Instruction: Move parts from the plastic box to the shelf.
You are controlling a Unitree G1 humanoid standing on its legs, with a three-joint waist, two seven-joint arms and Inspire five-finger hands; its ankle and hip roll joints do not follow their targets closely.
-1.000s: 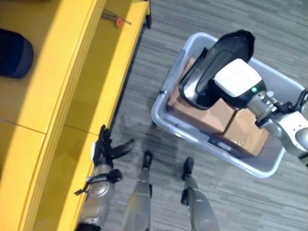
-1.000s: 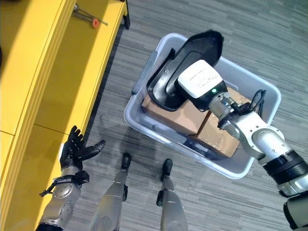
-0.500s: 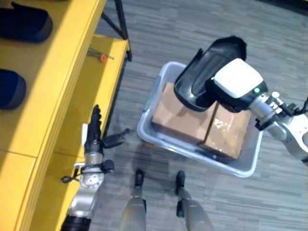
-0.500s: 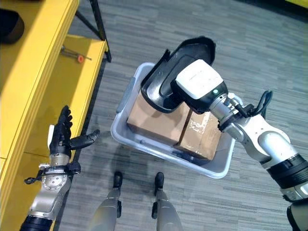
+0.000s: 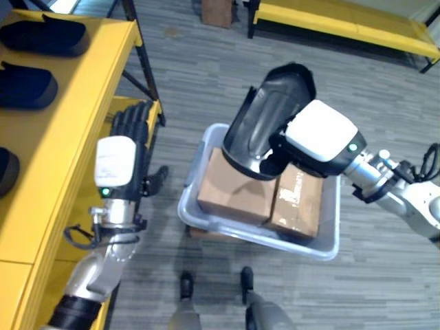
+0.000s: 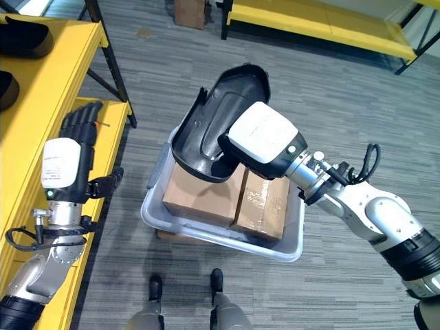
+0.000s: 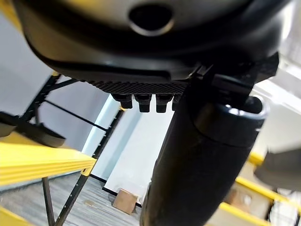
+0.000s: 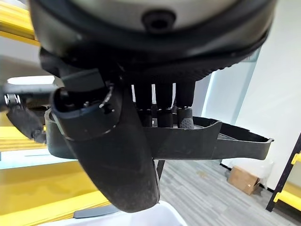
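The right hand (image 6: 261, 141), fingers and thumb pinching the black part (image 6: 210, 130), holds it clear above the plastic box (image 6: 155, 216), so the carry is underway and must swing across to the yellow shelf (image 5: 62, 144), where the left hand (image 5: 127, 148) waits spread.

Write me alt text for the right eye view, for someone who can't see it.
The robot's right hand holds a black moulded plastic part above a grey plastic box that has two cardboard boxes inside. To the left, its open left hand is raised beside a yellow shelf, above grey striped flooring.
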